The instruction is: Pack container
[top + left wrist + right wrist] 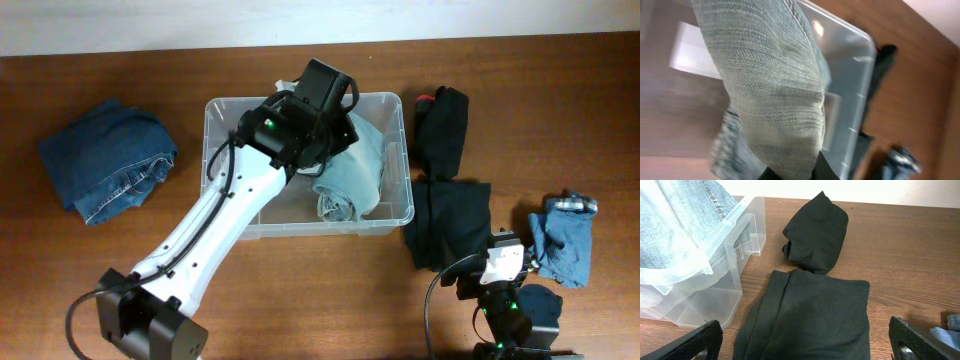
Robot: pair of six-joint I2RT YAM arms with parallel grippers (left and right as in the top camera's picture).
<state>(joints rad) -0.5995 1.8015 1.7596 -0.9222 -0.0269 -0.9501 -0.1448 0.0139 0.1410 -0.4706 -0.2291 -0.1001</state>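
Container (225, 110) clear plastic; left pincer (792, 175) clamps pale jeans (352, 170); right pincer (802, 330) wide.

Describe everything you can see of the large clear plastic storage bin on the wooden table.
The large clear rectangular plastic bin has rounded corners, a rolled rim and a moulded grip on its end wall. It stands upright and lidless on the brown wooden table, the wood showing through it. A pale grey-blue denim garment lies in the half nearer the right arm. The white left arm reaches over it.
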